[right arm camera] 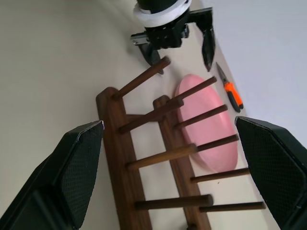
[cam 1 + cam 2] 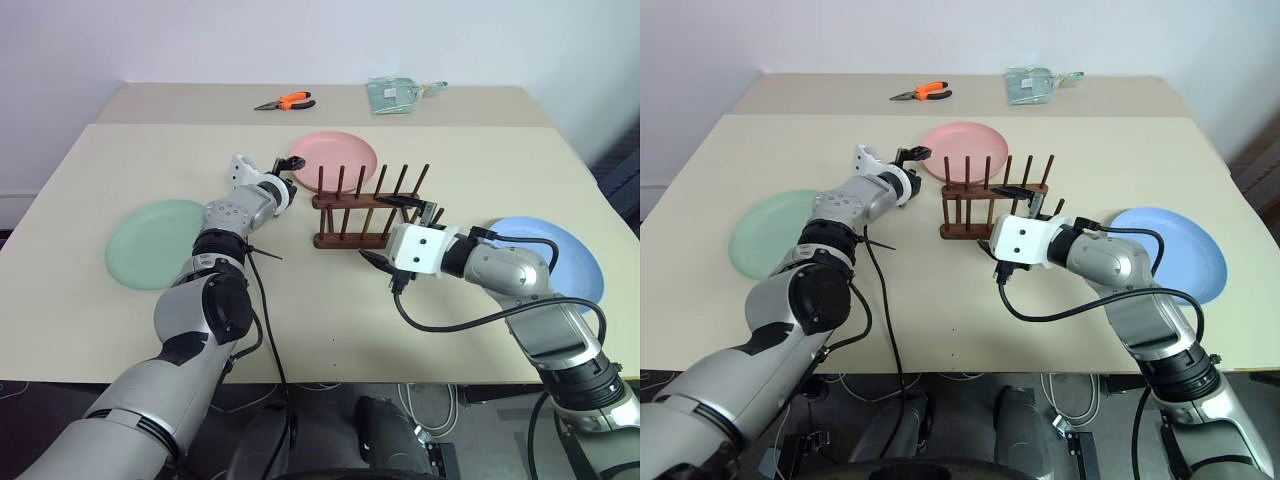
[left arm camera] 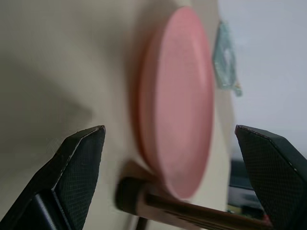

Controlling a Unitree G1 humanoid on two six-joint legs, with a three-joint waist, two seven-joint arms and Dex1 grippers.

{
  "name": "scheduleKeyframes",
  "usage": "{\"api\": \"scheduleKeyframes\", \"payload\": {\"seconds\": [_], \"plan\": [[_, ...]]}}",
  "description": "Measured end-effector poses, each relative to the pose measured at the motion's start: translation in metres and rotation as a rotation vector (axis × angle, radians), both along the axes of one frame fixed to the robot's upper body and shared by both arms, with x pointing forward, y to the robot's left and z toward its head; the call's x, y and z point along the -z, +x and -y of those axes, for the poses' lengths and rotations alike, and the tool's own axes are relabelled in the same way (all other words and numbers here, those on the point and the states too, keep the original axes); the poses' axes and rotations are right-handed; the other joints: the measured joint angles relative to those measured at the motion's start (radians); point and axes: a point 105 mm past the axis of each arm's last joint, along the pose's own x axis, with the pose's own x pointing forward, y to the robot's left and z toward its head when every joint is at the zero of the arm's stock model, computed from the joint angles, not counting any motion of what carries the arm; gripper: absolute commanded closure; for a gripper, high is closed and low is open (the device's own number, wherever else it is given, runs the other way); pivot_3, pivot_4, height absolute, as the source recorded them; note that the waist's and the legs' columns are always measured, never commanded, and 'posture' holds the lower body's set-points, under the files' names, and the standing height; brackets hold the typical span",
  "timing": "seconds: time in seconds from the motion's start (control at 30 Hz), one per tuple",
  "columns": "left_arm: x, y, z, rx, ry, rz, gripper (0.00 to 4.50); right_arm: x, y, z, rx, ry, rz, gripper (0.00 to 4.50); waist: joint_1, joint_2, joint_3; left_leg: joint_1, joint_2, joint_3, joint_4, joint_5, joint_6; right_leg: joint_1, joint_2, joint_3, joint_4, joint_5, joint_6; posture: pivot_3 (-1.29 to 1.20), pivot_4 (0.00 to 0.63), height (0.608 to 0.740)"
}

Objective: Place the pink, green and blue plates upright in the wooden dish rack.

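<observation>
The pink plate (image 2: 334, 158) lies flat on the table (image 2: 120, 180) just behind the wooden dish rack (image 2: 365, 208), whose pegs hold nothing, and we see our left gripper (image 2: 285, 172) released with jaws spread wide beside the plate's near-left edge, not touching it. Our right gripper (image 2: 395, 232) hangs wide open too, at the rack's right end. The green plate (image 2: 152, 243) lies flat well off to the left and the blue plate (image 2: 560, 255) flat to the right, with bare tabletop along the front edge.
</observation>
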Motion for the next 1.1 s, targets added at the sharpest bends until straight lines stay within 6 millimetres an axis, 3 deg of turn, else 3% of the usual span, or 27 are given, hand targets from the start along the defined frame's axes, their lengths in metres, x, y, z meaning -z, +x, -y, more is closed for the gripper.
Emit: {"api": "scheduleKeyframes", "payload": {"seconds": [0.17, 0.2, 0.3, 0.5, 0.77, 0.93, 1.1], "plan": [[0.002, 0.001, 0.010, 0.016, 0.091, 0.027, 0.06, 0.001, 0.001, 0.003, 0.020, 0.000, 0.000, 0.00, 0.000, 0.000, 0.000, 0.000, 0.000, 0.000, 0.000, 0.000, 0.000, 0.000, 0.000, 0.000, 0.000, 0.000, 0.001, 0.00, 0.150, 0.740], [0.002, 0.001, 0.012, 0.020, 0.106, 0.034, 0.28, 0.001, 0.001, 0.004, 0.022, 0.000, 0.001, 0.00, 0.001, 0.000, 0.000, 0.000, 0.000, 0.000, 0.000, 0.000, 0.000, 0.000, 0.000, 0.000, 0.000, 0.000, 0.001, 0.00, 0.150, 0.740], [0.002, 0.001, 0.022, 0.033, 0.132, 0.040, 1.34, 0.001, 0.001, 0.004, 0.026, -0.002, 0.006, 0.00, 0.002, 0.000, 0.000, 0.000, 0.000, 0.000, 0.000, 0.000, 0.000, 0.000, 0.000, 0.000, 0.000, 0.001, 0.001, 0.00, 0.150, 0.740], [0.008, -0.001, 0.026, 0.029, 0.158, 0.025, 4.45, 0.003, 0.000, 0.008, 0.047, 0.004, 0.011, 0.00, -0.001, 0.000, 0.000, 0.000, 0.000, 0.000, 0.000, 0.000, 0.000, 0.000, 0.000, 0.000, 0.000, 0.001, 0.001, 0.00, 0.150, 0.740], [-0.012, 0.007, 0.015, 0.002, 0.198, 0.165, 4.45, 0.008, -0.004, 0.010, 0.060, -0.003, 0.009, 0.00, -0.001, 0.000, 0.000, 0.000, 0.000, 0.000, 0.000, 0.000, 0.000, 0.000, 0.000, 0.000, 0.000, 0.001, 0.001, 0.00, 0.150, 0.740], [-0.035, 0.012, -0.021, -0.051, 0.249, 0.297, 4.45, 0.006, -0.003, 0.018, 0.084, -0.002, 0.019, 0.00, -0.007, 0.000, 0.000, 0.000, 0.000, 0.000, 0.000, 0.000, 0.000, 0.000, 0.000, 0.000, 0.001, 0.001, 0.001, 0.00, 0.150, 0.740], [-0.021, 0.005, -0.042, -0.038, 0.305, 0.318, 4.45, 0.008, -0.001, 0.018, 0.073, -0.007, 0.021, 0.00, -0.006, 0.000, 0.000, 0.000, 0.000, 0.000, 0.000, 0.000, 0.000, 0.000, 0.000, 0.000, 0.001, 0.001, 0.001, 0.00, 0.150, 0.740]]}}
